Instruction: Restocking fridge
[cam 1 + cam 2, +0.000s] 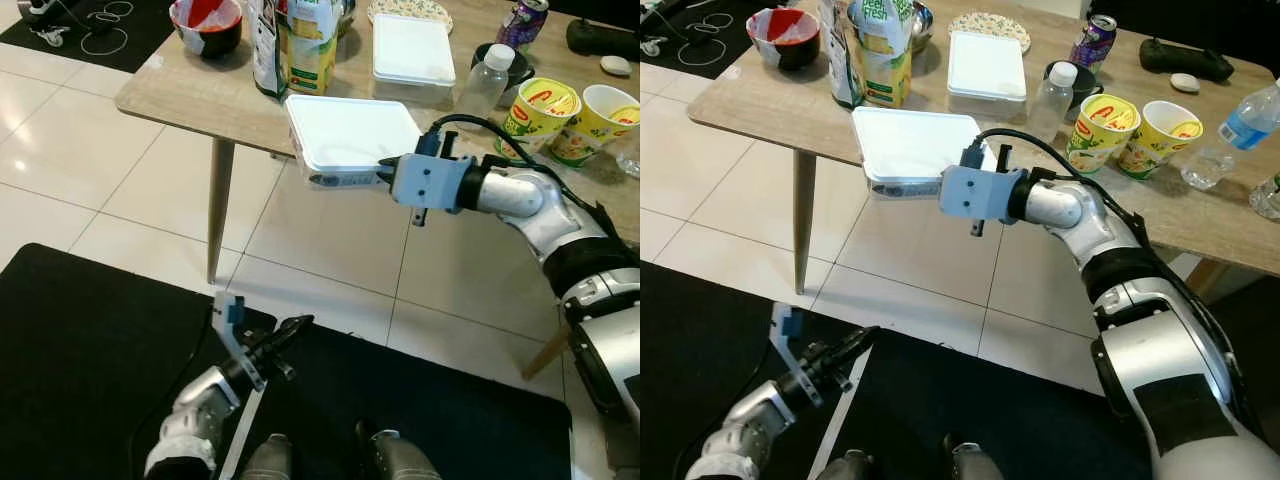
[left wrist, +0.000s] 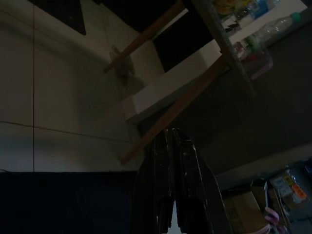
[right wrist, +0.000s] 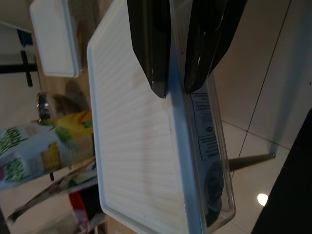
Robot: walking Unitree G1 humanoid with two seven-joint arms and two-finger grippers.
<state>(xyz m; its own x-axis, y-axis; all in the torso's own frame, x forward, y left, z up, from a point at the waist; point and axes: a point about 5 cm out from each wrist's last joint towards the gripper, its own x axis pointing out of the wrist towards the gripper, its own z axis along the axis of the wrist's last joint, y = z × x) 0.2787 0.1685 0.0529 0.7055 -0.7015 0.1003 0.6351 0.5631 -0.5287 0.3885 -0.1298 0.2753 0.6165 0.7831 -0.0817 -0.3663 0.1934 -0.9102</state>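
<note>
A flat clear container with a white lid (image 1: 350, 135) hangs partly past the front edge of the wooden table (image 1: 180, 95). My right gripper (image 1: 385, 170) is shut on the container's near rim; in the right wrist view the two black fingers (image 3: 151, 44) clamp the lid edge (image 3: 131, 146). My left gripper (image 1: 290, 335) hangs low over the black mat, fingers pressed together with nothing held, and its fingers (image 2: 170, 195) look shut in the dark left wrist view.
On the table stand a second white-lidded container (image 1: 412, 48), a bag of food, a red bowl (image 1: 205, 22), a small clear bottle (image 1: 484, 80), two yellow cups (image 1: 540, 105), a can (image 1: 522, 20). A table leg (image 1: 217, 210) stands over white tiles.
</note>
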